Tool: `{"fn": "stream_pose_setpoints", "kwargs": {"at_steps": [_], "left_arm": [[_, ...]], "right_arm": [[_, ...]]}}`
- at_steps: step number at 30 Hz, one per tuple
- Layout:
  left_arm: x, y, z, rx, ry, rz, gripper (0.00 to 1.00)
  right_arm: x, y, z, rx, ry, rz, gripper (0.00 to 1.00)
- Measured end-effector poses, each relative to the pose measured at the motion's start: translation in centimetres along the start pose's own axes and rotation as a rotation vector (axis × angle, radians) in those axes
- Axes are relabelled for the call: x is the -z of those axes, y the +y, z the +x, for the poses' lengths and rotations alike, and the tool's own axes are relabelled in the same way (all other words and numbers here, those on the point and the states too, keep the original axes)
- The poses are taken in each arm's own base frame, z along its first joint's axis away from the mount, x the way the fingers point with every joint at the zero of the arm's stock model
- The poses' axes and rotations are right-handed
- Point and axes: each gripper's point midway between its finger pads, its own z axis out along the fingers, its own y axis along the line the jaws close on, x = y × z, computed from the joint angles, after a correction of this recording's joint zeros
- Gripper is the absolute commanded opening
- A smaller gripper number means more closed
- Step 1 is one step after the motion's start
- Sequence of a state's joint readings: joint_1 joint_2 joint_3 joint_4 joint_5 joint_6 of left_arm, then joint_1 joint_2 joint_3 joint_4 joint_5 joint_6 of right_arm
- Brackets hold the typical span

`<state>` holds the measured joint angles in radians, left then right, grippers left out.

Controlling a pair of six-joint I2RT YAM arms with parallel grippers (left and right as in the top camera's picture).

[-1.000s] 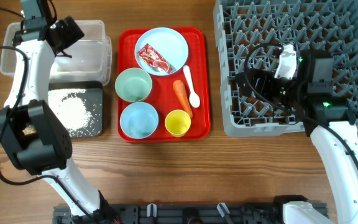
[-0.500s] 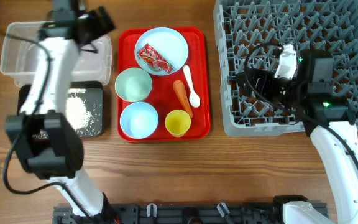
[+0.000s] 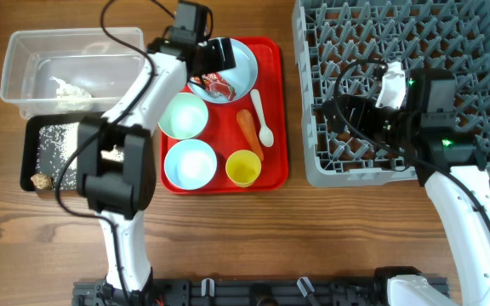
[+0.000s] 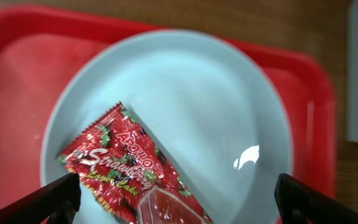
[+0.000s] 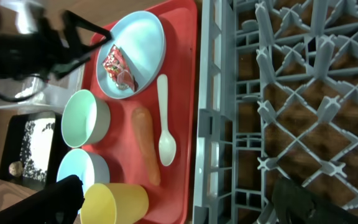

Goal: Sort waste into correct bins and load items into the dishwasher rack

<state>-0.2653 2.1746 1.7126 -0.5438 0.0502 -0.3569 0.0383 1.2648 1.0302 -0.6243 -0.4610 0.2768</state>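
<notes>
Seen from overhead, the left arm covers the upper left of the round pale blue plate [image 3: 247,68] on the flat red serving tray [image 3: 270,110], along with part of the red snack wrapper [image 3: 215,83] lying on that plate. The left wrist view cuts off the wrapper's lower end. The left claw [image 4: 179,202] hangs over plate and wrapper, fingers spread wide and gripping nothing. The right claw [image 5: 179,199], also spread and empty, hovers over the left part of the large grey plastic grid rack [image 5: 291,93]. Its dark fingers are hard to pick out from overhead.
</notes>
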Motion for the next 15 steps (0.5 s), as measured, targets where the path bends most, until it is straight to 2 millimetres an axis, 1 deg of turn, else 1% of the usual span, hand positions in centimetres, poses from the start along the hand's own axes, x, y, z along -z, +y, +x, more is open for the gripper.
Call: {"fn": "stream_pose_setpoints", "kwargs": {"at_steps": [2, 5, 9, 15], "left_arm": [[-1.0, 0.2, 0.7, -0.017, 0.019, -0.006, 1.00], [-1.7, 0.2, 0.7, -0.059, 0.017, -0.004, 1.00], [-1.8, 0.0, 0.4, -0.160, 0.001, 0.004, 1.00], [-1.8, -0.4, 0.9, -0.317, 0.013, 0.006, 0.99]], "right_arm": [[0.0, -0.1, 0.1, -0.002, 0.004, 0.003, 0.99], [0.0, -0.1, 0.2, -0.003, 0.006, 0.004, 0.99], [0.0, -0.1, 0.3, -0.006, 0.011, 0.006, 1.00], [0.0, -0.2, 0.4, -0.009, 0.016, 0.007, 0.99]]}}
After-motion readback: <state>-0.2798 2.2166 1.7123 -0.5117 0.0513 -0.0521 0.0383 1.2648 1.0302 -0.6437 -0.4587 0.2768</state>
